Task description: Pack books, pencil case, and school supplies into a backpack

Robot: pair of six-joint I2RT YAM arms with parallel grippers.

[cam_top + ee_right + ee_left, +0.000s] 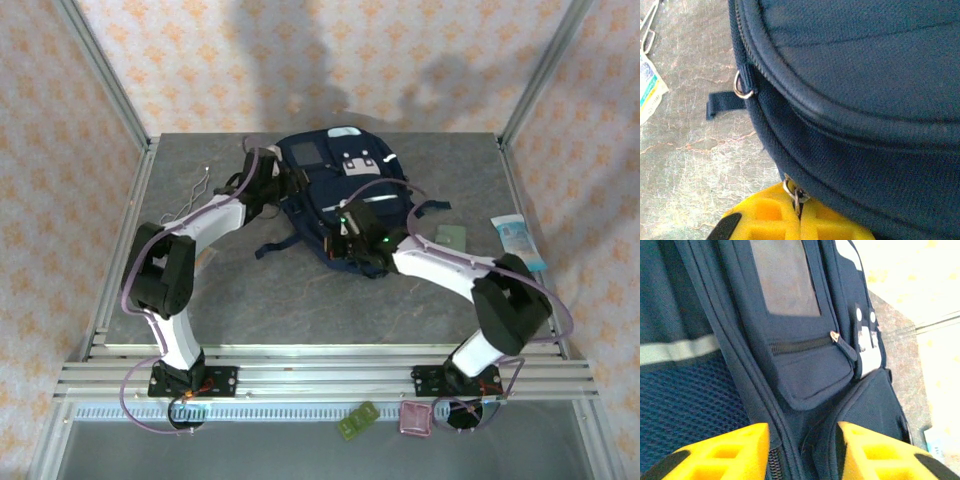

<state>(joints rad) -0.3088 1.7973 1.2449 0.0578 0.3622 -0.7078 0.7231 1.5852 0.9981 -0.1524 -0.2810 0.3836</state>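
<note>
**Backpack at the far middle, one arm on either side of it**

The backpack (335,175) lies at the far middle of the tabletop (300,300), its top towards the far edge. The arms cover its left side and near end in the top view. Its inside cannot be seen.

The left gripper (802,440) is at the backpack's left side. Its yellow fingers (725,450) stand apart on either side of a zip seam, with dark fabric in the gap. Their rear parts are cut off by the bottom of the left wrist view.

The right gripper (799,205) is at the backpack's near end, pressed together on a metal zipper pull (795,192).

A small grey-green square piece (452,236) lies near the right edge, just beside a pale blue-and-white packet (518,240) at that edge. A thin bent wire (195,195) lies near the left edge.

The near half of the tabletop between the arms is bare. Below the front rail sit a green thing (357,420) and a pink thing (415,418), both too small to identify.
</note>
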